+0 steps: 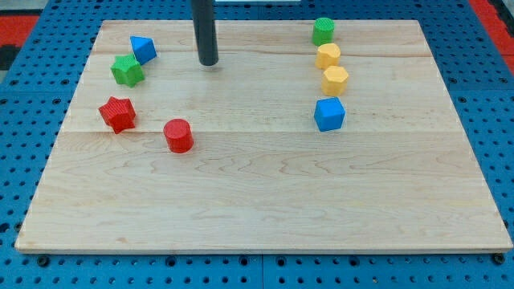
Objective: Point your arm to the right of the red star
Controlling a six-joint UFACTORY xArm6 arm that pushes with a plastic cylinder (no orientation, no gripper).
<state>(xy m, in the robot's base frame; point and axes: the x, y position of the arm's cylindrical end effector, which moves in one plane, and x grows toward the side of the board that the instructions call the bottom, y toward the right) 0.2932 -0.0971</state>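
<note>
Left of worktop (265, 201): red star (117, 113), red cylinder (178, 136) lower right of it; my tip (209, 62) upper centre; four blocks in loose column upper right.

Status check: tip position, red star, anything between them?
My tip up near the view's top, right of the blue block. Red star lower left of it, untouched. Red cylinder sits just right of the star.

The rod is running out of the view's top edge, so only its lower part and my tip (209, 62) are showing. The blue pegboard (24, 160) around the desk (265, 201) is being cut off by every edge of the view.
</note>
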